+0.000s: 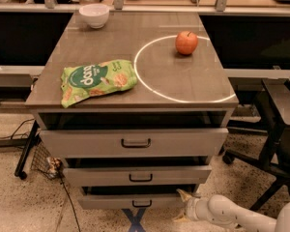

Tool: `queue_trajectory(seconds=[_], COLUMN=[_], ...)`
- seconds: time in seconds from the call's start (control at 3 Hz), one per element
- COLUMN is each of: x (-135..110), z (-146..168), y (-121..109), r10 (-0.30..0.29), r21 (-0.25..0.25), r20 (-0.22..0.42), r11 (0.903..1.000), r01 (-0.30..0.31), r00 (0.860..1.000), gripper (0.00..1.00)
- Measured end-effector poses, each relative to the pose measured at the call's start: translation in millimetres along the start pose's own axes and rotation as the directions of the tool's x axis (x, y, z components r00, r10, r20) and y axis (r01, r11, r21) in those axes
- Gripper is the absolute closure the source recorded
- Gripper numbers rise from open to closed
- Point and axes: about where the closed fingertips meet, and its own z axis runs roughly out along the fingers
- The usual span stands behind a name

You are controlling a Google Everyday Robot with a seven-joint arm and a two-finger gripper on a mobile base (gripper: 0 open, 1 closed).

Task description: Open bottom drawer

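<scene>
The bottom drawer is the narrowest grey front at the foot of the cabinet, with a small dark loop handle. It stands slightly out, a dark gap above it. My gripper, pale with yellowish fingers, is low at the drawer's right end, to the right of the handle. My white arm reaches in from the lower right corner. Above are the mid-sized drawer and the tallest drawer, both also slightly out.
On the cabinet top lie a green snack bag, a red apple inside a white circle, and a white bowl. A dark chair stands to the right. Cables and a black leg are on the left floor.
</scene>
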Motion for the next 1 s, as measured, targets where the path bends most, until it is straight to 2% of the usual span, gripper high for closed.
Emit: queue_trajectory(seconds=[0.33,0.67,1.0], x=[-1.7,-4.5,-7.2], z=[-7.7,-11.3,-14.7], y=[12.1,11.8,10.8], r10=[-0.020,-0.021,-0.021], r21=[-0.007,-0.008,-0.008], r20=[-0.008,-0.008,-0.009], r11=[0.9998,0.9998,0.9998], r01=[0.020,0.021,0.021], r00=[1.000,1.000,1.000], gripper=[0.58,0.81,1.00])
